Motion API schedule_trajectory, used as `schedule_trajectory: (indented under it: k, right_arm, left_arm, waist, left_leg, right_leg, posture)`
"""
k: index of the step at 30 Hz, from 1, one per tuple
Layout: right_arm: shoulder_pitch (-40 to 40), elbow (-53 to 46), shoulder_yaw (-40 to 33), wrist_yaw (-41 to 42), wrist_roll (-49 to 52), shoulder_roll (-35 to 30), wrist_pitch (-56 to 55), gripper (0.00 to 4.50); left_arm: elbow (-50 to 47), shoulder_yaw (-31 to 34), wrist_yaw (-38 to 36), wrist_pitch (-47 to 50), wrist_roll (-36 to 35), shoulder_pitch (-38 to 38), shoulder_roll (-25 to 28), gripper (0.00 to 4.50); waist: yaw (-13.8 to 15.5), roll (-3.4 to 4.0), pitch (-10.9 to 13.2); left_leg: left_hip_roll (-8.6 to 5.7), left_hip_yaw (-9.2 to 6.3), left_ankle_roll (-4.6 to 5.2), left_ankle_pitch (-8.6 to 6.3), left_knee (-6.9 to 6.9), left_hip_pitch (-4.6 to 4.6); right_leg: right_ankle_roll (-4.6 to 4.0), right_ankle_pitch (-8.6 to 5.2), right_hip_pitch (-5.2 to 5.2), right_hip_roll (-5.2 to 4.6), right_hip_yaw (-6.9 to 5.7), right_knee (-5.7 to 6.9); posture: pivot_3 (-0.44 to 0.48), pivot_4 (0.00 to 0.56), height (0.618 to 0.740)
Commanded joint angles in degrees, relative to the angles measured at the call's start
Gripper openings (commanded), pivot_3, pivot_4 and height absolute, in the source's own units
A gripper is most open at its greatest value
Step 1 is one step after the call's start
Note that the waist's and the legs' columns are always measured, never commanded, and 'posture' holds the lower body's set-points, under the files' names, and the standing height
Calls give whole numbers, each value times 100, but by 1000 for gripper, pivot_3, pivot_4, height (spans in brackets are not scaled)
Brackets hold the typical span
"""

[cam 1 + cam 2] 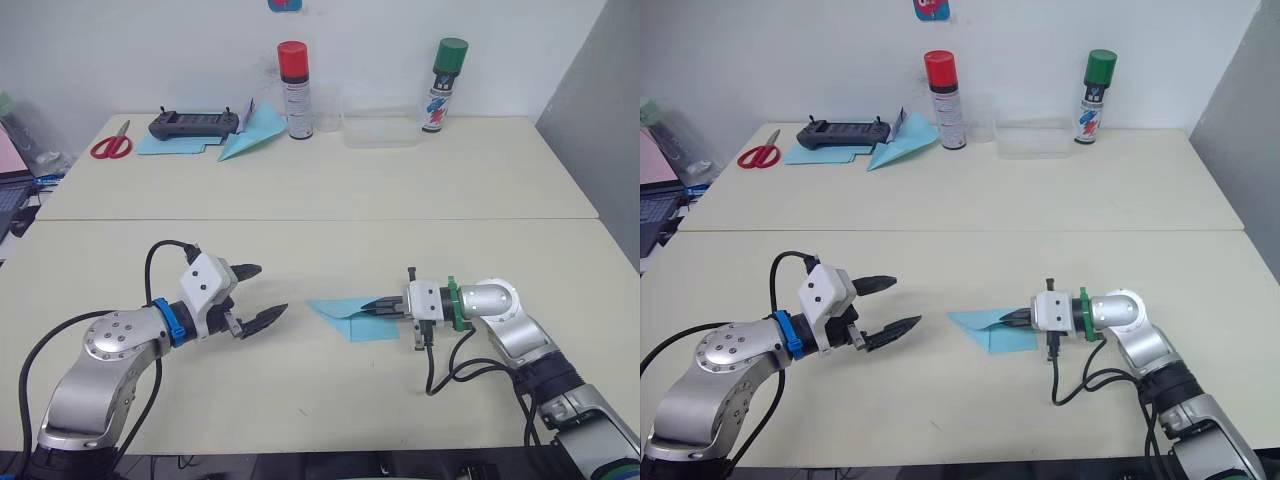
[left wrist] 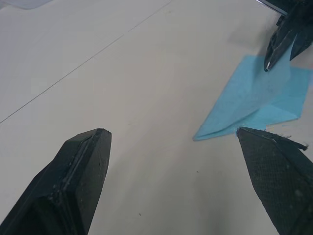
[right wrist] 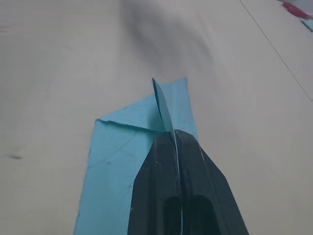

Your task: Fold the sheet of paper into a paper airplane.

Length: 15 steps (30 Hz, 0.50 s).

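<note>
The sheet of paper (image 1: 347,316) is a light blue, partly folded wedge lying on the near table, its sharp corner pointing toward my left arm. My right gripper (image 1: 372,306) is shut on a raised flap of it; in the right wrist view the thin paper edge (image 3: 161,105) stands up from between the closed black fingers (image 3: 161,186). My left gripper (image 1: 262,295) hovers open a short way left of the paper's point, not touching it. In the left wrist view the paper (image 2: 254,98) lies at upper right, beyond the right fingertip, with only its point between the spread fingertips (image 2: 83,161).
On the far table stand a red-capped spray can (image 1: 295,90), a green-capped spray can (image 1: 442,85) and a clear plastic tray (image 1: 380,130). Farther left lie a long blue paper dart (image 1: 250,135), a black controller (image 1: 195,123) on a blue sheet, and red scissors (image 1: 112,146).
</note>
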Motion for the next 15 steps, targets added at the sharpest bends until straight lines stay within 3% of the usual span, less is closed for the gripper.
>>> schedule_trajectory:
  k: [1, 7, 10, 15]
  right_arm:
    - [28, -30, -156, -247, -86, 64, -155, 19]
    - [-2, 92, -168, -230, -149, 22, -191, 19]
    - [27, -42, -169, -29, 11, -45, 50, 601]
    - [160, -607, -376, -38, 251, -216, 444, 2348]
  left_arm:
    - [-28, -108, 40, -56, -44, -187, -35, 4500]
    - [230, -208, -21, -220, -5, -378, -22, 4500]
    - [260, -236, -27, -246, -3, -390, -23, 4500]
    - [344, -213, -125, -168, -100, -492, 74, 4500]
  waist:
    - [1, 0, 0]
    - [0, 0, 0]
    - [0, 0, 0]
    - [1, 0, 0]
  left_leg:
    - [0, 0, 0, 0, 0, 0]
    - [-1, 0, 0, 0, 0, 20]
    - [-1, -1, 0, 0, -1, 31]
    - [-1, -3, 0, 0, -2, 50]
  right_leg:
    - [0, 0, 1, 0, 0, 0]
    - [0, 0, 25, 0, 0, -3]
    - [0, 0, 37, 0, 0, -5]
    - [0, -1, 55, 0, 0, -5]
  posture:
    - [0, 150, 740]
    - [0, 150, 740]
    - [0, 150, 740]
    - [0, 150, 740]
